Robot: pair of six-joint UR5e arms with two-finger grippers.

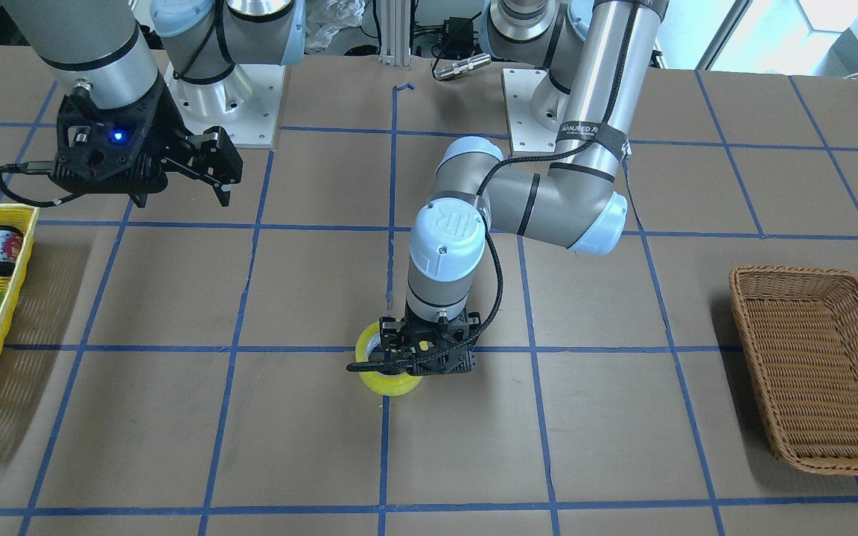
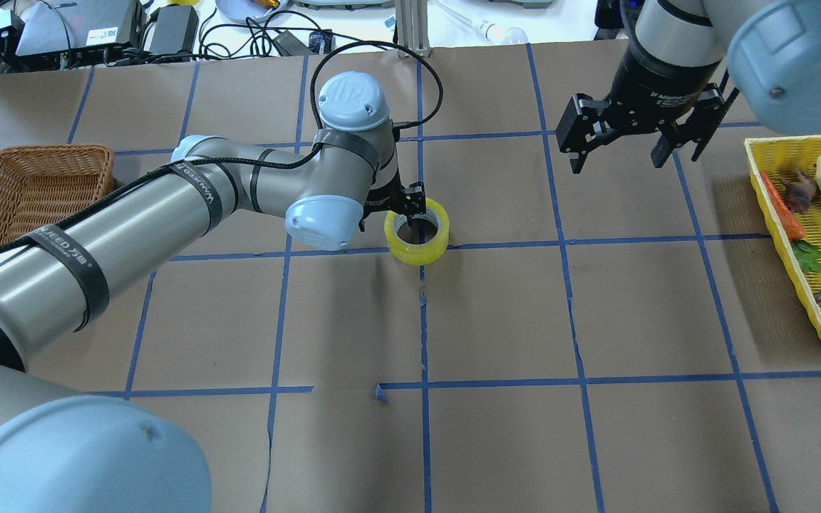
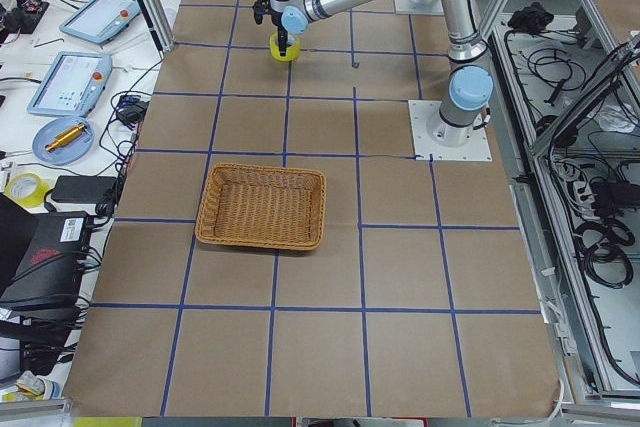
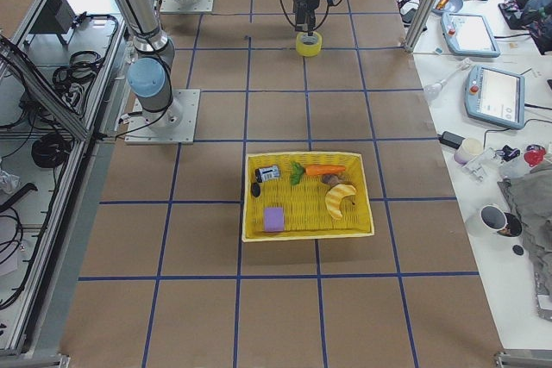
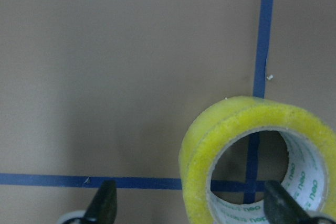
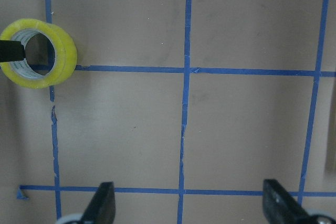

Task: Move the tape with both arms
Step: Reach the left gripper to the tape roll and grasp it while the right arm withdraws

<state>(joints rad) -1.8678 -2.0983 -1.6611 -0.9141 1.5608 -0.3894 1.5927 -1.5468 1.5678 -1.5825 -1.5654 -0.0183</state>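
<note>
The yellow tape roll (image 2: 417,242) lies flat on the brown table where two blue grid lines cross, and also shows in the front view (image 1: 392,383). My left gripper (image 2: 410,210) points straight down on it and is open. In the left wrist view the left gripper (image 5: 191,208) straddles the tape's (image 5: 236,124) near wall, one fingertip (image 5: 278,203) inside the hole and the other outside. My right gripper (image 2: 621,153) is open and empty, raised above the table well to the right of the tape. The right wrist view shows the tape (image 6: 58,51) far off.
A brown wicker basket (image 2: 40,148) stands at the table's left end. A yellow basket (image 2: 774,140) with a toy carrot, a banana and a small can stands at the right end. Blue tape lines grid the table.
</note>
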